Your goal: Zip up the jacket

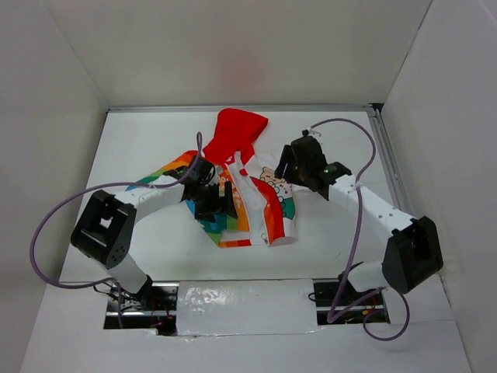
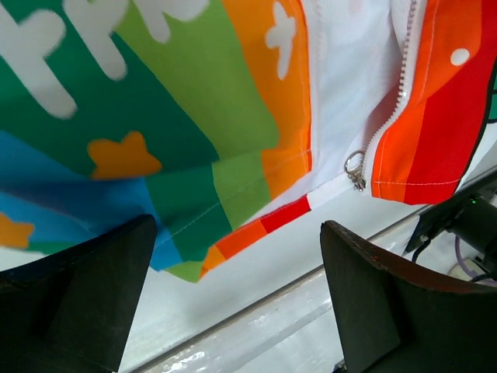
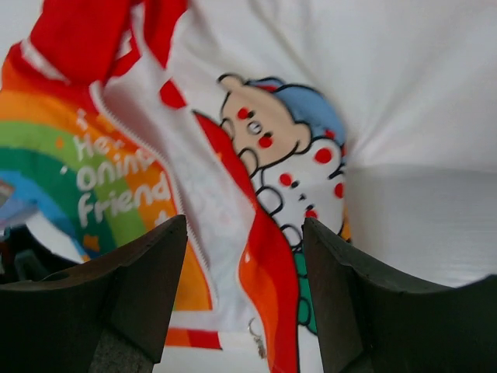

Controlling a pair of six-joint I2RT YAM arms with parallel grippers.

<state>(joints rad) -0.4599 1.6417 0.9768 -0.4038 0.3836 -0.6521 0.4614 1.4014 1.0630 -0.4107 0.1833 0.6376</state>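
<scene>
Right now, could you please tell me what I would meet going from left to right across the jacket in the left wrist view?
Green stripe → orange stripe → white lining → zipper → red front panel.

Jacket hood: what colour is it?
The hood is solid red, clearest in the top external view.

Bright, even white light from above, faint soft shadows on the table [image 1: 140, 148], glare on the shiny tape strip [image 1: 241, 299], right wrist view blurry, near fingers [image 3: 116, 303] out of focus.
</scene>
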